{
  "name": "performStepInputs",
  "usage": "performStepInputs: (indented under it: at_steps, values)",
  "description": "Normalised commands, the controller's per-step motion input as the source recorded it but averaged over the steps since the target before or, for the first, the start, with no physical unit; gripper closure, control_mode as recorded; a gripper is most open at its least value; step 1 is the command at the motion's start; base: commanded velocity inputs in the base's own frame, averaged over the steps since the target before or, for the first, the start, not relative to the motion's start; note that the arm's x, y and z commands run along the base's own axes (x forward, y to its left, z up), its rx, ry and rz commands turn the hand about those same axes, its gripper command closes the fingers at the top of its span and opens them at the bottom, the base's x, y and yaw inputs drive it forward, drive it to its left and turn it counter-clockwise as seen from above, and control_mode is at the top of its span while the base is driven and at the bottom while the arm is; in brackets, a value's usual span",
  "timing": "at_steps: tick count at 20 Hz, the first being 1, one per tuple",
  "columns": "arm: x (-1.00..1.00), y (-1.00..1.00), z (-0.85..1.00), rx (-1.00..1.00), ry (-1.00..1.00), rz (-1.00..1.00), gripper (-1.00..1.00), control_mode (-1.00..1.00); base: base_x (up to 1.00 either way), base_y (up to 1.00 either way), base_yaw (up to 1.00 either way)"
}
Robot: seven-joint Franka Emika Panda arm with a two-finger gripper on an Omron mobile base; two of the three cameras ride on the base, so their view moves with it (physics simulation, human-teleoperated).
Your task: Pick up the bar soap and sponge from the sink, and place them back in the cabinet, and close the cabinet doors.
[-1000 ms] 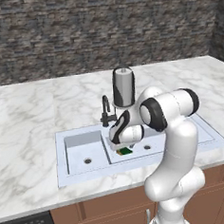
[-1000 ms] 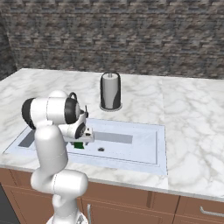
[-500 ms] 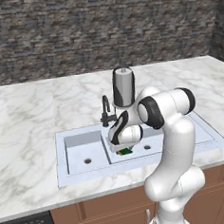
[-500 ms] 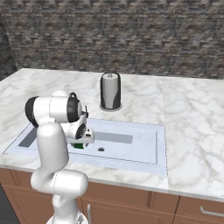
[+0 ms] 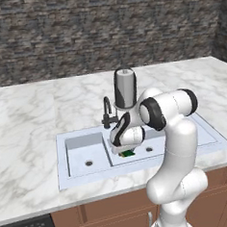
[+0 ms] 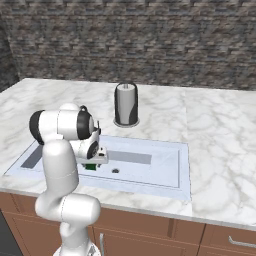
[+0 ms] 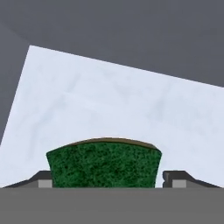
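Sponge (image 5: pixel 128 153) under arm, in sink (image 5: pixel 84 151)

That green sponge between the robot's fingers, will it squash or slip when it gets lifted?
The sponge probably squashes a little: its top edge already bows between the fingers. Its rough green face should resist slipping. Being small and flat-sided, it likely lifts lightly from the sink and won't roll.
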Motion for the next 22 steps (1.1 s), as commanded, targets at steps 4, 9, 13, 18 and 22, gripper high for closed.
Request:
performStepInputs:
  at_steps: [4, 9, 13, 18, 22]
  values:
    - [0.00, 0.00, -0.04, 0.00, 0.00, 0.00, 1.00, -1.00, 0.00, 0.00, 0.00]
    - [0.00, 0.00, 0.00, 0.00, 0.00, 0.00, 1.00, -1.00, 0.00, 0.00, 0.00]
    - [0.00, 0.00, 0.18, 0.00, -0.02, 0.01, 1.00, -1.00, 0.00, 0.00, 0.00]
    - [0.00, 0.00, 0.52, 0.00, -0.02, 0.00, 1.00, -1.00, 0.00, 0.00, 0.00]
    - [0.00, 0.00, 0.59, 0.00, -0.01, 0.00, 1.00, -1.00, 0.00, 0.00, 0.00]
